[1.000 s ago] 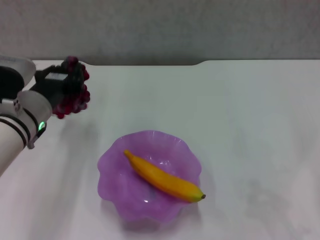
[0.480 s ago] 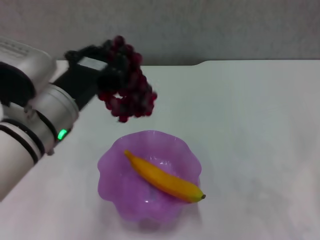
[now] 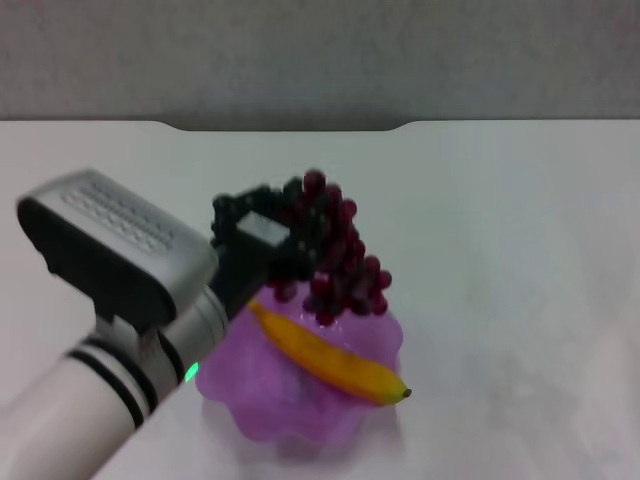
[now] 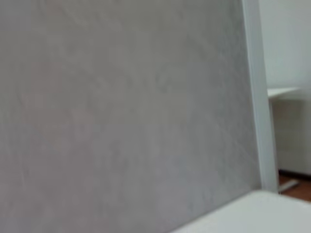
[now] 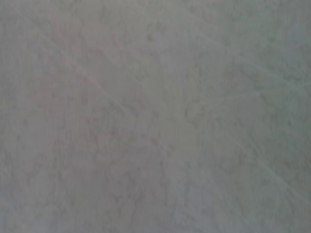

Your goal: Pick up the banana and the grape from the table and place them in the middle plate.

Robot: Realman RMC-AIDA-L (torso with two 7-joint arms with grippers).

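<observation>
In the head view my left gripper (image 3: 285, 245) is shut on the grape (image 3: 340, 262), a dark red-purple bunch that hangs above the far rim of the middle plate (image 3: 255, 395). This purple scalloped dish rests on the white table (image 3: 500, 250). The yellow banana (image 3: 330, 358) lies diagonally inside the plate, its dark tip at the right rim. My left arm partly hides the plate's left side. The right gripper is out of view. Both wrist views show a grey wall.
The table's notched far edge (image 3: 290, 126) runs below a grey wall. A white table corner (image 4: 243, 213) shows in the left wrist view.
My left gripper has carried the grape bunch from the far left of the table rightward and nearer, and now holds it over the plate's far rim. The banana has not moved.
</observation>
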